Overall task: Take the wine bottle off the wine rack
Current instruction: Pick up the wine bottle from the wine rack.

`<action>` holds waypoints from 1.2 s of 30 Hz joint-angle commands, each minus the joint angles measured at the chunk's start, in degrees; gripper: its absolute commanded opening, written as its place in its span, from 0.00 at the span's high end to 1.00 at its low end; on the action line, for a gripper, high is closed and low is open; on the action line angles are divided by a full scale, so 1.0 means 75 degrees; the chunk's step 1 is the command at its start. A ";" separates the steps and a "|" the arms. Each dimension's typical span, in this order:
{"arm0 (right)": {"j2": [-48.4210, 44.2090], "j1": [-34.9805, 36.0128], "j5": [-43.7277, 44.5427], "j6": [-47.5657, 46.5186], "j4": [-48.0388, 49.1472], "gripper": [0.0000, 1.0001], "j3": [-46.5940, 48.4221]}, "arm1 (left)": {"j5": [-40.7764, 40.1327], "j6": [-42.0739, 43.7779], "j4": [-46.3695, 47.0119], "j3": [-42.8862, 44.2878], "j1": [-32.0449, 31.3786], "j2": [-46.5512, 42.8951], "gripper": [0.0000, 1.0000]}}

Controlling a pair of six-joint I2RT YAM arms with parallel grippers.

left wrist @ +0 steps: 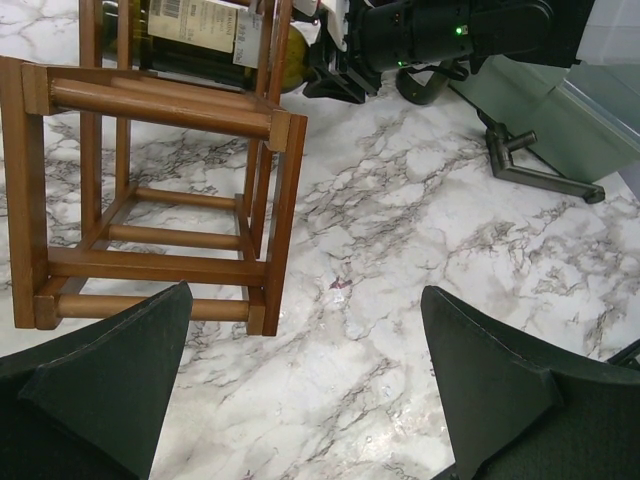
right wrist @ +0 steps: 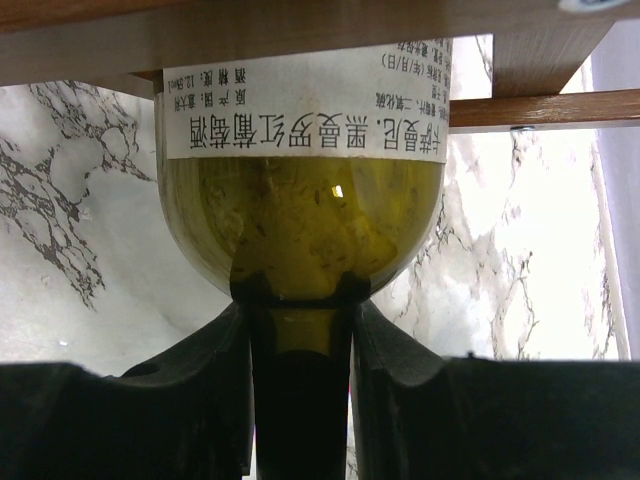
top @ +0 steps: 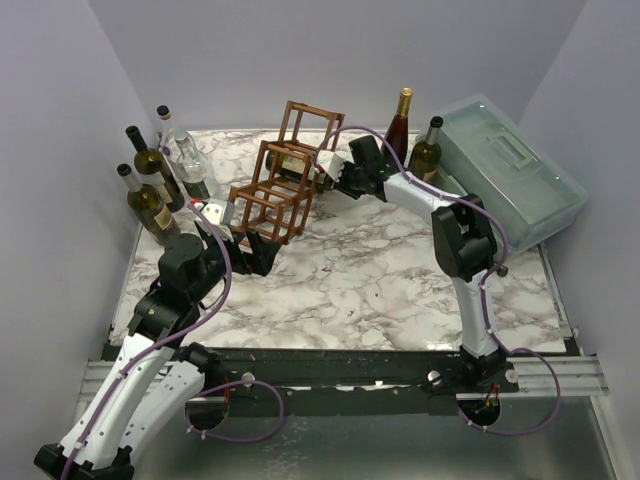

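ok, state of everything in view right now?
wine rack: standing, one bottle in it.
wine bottle: lying in rack, neck gripped.
right gripper: shut on the bottle's neck.
left gripper: open, empty, by rack's foot.
clear box: lid shut.
left bottles: three, upright.
back-right bottles: two, upright.

A robotics lab, we judge: lavender walls point(top: 60, 120) box the marble surface point(top: 380, 285); left arm point(top: 150, 335), right arm point(top: 465, 250) on a rail point(top: 555, 372).
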 commanded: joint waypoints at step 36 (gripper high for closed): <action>-0.1057 -0.0272 -0.0752 0.1239 0.0554 1.00 -0.1054 | -0.1358 0.0405 -0.0319 0.1610 0.0042 0.3440 0.43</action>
